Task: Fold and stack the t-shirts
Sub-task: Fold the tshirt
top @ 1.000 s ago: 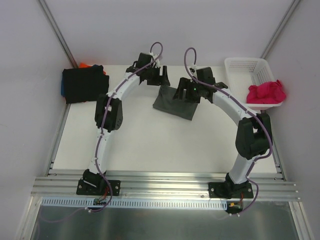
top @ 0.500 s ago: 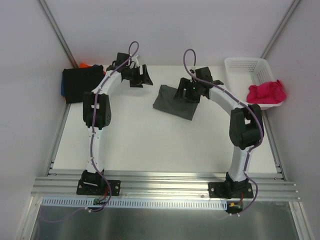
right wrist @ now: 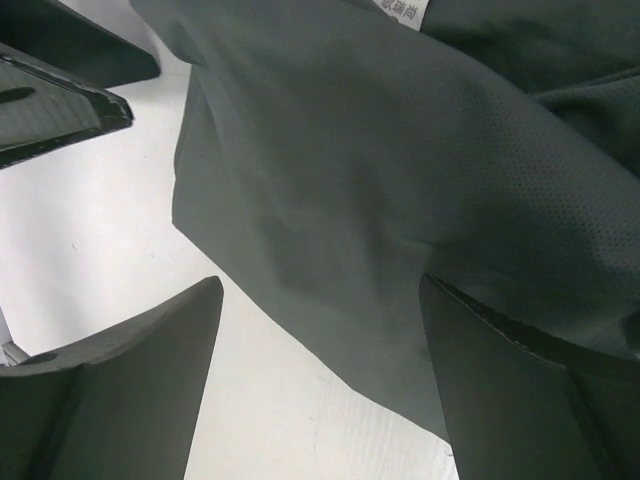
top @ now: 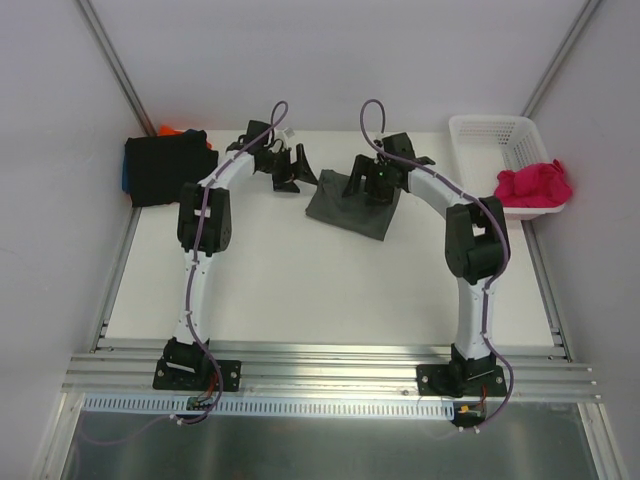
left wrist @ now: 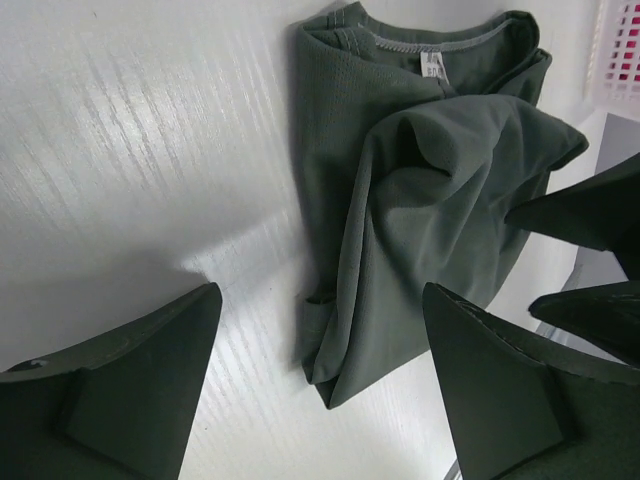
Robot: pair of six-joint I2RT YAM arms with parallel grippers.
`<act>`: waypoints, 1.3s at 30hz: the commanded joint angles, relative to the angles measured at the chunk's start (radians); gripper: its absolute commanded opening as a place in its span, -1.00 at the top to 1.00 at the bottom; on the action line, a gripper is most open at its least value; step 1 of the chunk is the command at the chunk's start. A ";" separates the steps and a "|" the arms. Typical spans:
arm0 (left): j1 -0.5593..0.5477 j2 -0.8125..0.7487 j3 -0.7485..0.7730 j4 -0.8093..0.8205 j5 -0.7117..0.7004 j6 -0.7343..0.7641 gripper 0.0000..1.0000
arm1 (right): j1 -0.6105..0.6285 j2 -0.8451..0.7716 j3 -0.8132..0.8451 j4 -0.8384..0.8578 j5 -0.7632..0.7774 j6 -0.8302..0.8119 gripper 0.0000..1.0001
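Observation:
A dark grey t-shirt lies roughly folded at the table's far middle; it also shows in the left wrist view and the right wrist view. My left gripper is open just left of the shirt's far-left corner, its jaws either side of the shirt's left edge. My right gripper is open over the shirt's middle. A magenta-pink t-shirt hangs over the basket's near rim. A stack topped by a black t-shirt sits at the far left, with blue and orange edges showing.
The white lattice basket stands at the far right corner. Metal frame rails run along the table's left side and near edge. White walls enclose the table.
My left gripper swung left toward the stack, then back right to the shirt's corner. My right gripper came down over the shirt's middle. The shirt stays put.

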 commanded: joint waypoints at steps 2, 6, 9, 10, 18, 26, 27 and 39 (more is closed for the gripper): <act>-0.004 0.037 0.030 0.014 0.011 -0.029 -0.69 | -0.002 0.022 0.046 -0.005 -0.012 0.019 -0.68; -0.020 0.069 0.041 0.025 0.026 -0.047 -0.68 | -0.002 0.030 0.029 -0.004 -0.012 0.028 -0.68; -0.040 0.086 0.045 0.036 0.040 -0.063 -0.69 | -0.002 0.041 0.021 -0.002 -0.015 0.039 -0.69; -0.049 0.091 0.047 0.043 0.044 -0.066 -0.68 | -0.002 0.045 0.022 -0.004 -0.017 0.039 -0.69; -0.086 0.140 0.061 0.065 0.067 -0.090 -0.55 | -0.002 0.048 0.029 0.002 -0.018 0.047 -0.69; -0.096 0.112 0.019 0.067 0.058 -0.087 -0.09 | -0.002 0.033 0.010 0.011 -0.024 0.050 -0.69; -0.095 0.111 0.018 0.067 0.055 -0.086 -0.04 | -0.002 0.031 0.009 0.013 -0.024 0.050 -0.69; -0.096 0.042 -0.059 0.045 0.002 -0.052 1.00 | -0.002 -0.010 -0.008 0.018 -0.027 0.036 -0.69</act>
